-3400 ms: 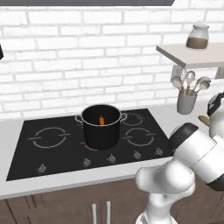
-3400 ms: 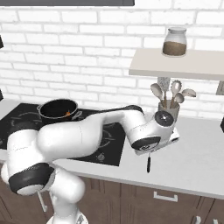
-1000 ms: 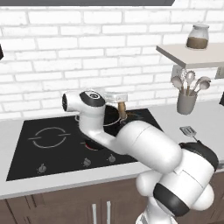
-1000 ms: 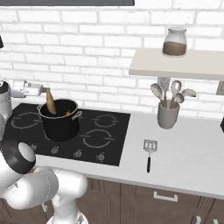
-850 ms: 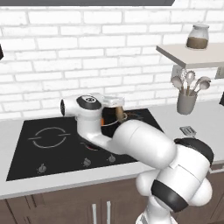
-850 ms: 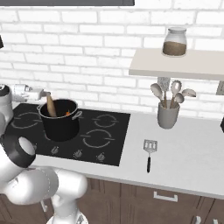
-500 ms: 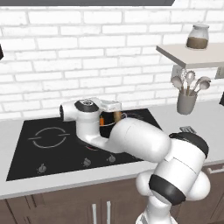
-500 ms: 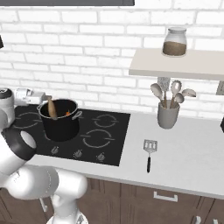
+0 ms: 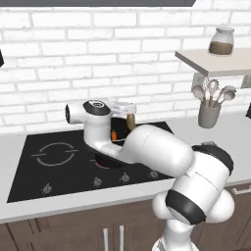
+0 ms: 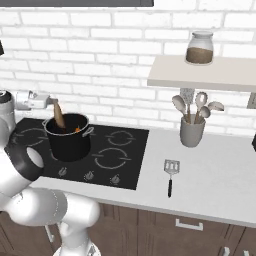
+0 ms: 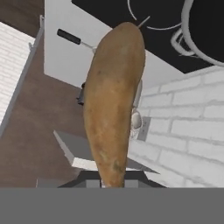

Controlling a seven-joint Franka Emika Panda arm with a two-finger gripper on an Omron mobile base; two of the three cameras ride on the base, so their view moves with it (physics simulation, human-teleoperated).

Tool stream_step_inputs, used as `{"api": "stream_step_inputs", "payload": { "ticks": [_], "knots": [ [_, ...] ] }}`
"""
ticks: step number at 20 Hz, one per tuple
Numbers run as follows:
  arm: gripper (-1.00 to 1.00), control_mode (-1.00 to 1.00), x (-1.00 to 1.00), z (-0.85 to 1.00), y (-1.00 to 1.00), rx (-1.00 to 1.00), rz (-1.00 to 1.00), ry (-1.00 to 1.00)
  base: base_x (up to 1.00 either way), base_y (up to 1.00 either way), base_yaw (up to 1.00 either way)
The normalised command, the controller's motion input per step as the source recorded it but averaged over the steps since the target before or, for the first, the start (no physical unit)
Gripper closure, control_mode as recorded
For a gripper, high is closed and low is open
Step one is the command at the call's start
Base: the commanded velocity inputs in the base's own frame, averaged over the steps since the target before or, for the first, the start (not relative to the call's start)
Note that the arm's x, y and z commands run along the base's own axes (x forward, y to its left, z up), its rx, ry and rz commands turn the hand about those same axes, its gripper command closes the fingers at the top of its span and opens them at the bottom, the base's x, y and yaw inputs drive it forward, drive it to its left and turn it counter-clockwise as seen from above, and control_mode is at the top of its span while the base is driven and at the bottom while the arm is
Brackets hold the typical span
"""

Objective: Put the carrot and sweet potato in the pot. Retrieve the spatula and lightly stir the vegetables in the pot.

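1. Right base view: the hand [image 10: 50,101] has risen slightly from a second ago and stays clamped on the sweet potato [image 10: 59,116], whose lower end now sits above the pot's rim.
2. Inside, the carrot [image 10: 77,129] lies already.
3. Release looks next; the spatula [image 10: 171,176] waits on the bench [image 10: 210,185], right.

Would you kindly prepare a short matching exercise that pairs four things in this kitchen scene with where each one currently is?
Things:
1. sweet potato
2. carrot
3. spatula
4. jar

Places:
A. flat on the counter, right of the cooktop
B. on the wall shelf
C. in the pincer, lower end above the pot's rim
D. lying inside the pot

Pairs: 1-C, 2-D, 3-A, 4-B
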Motion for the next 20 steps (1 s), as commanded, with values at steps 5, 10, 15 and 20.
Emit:
{"api": "stream_step_inputs", "payload": {
  "ticks": [5,10,15,20],
  "knots": [
    [1.00,-1.00,0.42,0.05,0.00,0.01,0.00,0.04,0.00,0.00,0.00],
    [1.00,-1.00,0.53,-0.72,0.00,0.01,0.04,0.04,0.00,0.00,0.00],
    [1.00,-1.00,0.17,-0.66,0.00,0.03,0.05,0.01,0.00,0.00,0.00],
    [1.00,-1.00,0.14,-0.44,0.00,0.05,0.06,0.00,0.00,0.00,0.00]
  ]
}}
